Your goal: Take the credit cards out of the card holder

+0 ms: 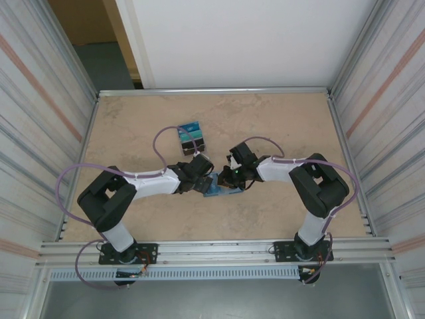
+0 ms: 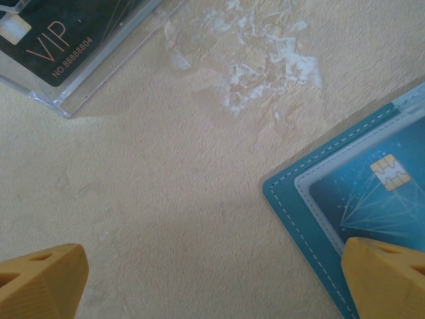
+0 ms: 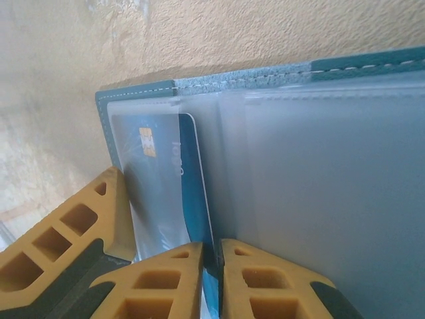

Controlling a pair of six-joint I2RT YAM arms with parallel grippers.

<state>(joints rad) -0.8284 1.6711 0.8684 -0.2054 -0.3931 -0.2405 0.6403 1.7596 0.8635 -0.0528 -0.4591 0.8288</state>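
Note:
The card holder lies open on the table between both grippers, its teal stitched border and pale pocket panels showing. A blue credit card with a gold chip sits partly in the left pocket. My right gripper is closing on that card's edge, the thin blue edge between the yellow fingertips. My left gripper is open wide; one of its fingertips rests on the holder's corner over the blue card, the other over bare table.
A clear plastic box stands just beyond the left gripper, with a dark VIP card inside. The beige tabletop has a white scuffed patch. Metal rails and corrugated walls ring the table.

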